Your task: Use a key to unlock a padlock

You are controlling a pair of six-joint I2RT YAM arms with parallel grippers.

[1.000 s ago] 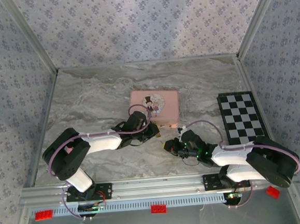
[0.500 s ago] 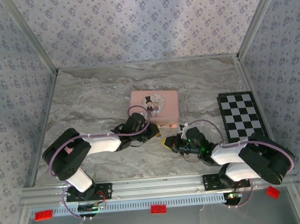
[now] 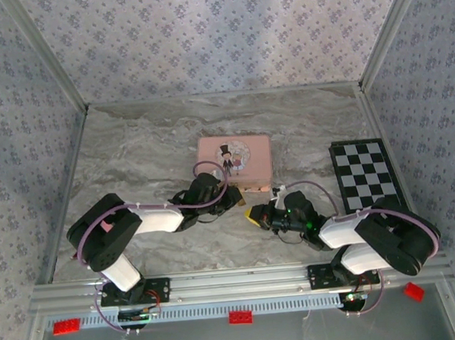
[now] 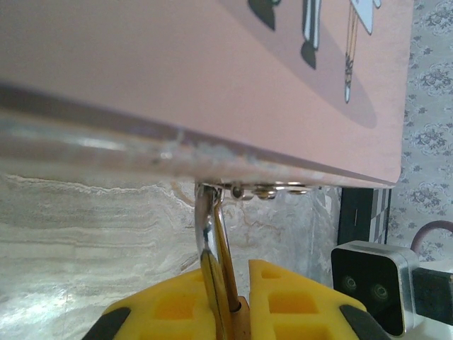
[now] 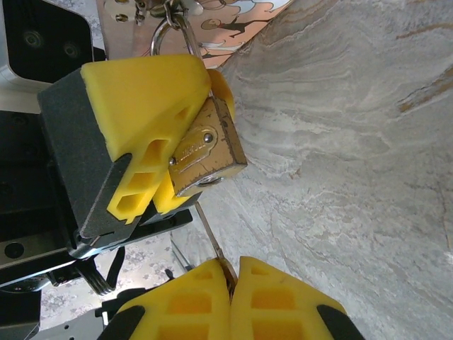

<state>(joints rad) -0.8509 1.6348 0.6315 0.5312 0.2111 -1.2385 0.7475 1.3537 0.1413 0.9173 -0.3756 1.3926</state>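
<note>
Brass padlock [image 5: 207, 152] clamped in left gripper [image 4: 228, 308], key [image 5: 209, 237] pinched in fully closed right gripper [image 5: 231, 294]: aim tip square at lock bottom, push straight, then twist.

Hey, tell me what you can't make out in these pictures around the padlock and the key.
- Tip of the key: in the right wrist view the padlock has its lower face turned away, so whether it is inserted is unclear.
- Head of the key: buried between the right hand's fingers.
- Padlock body, left wrist view: covered by the left hand and cut off by the bottom edge.
- Top view: both too small.
</note>
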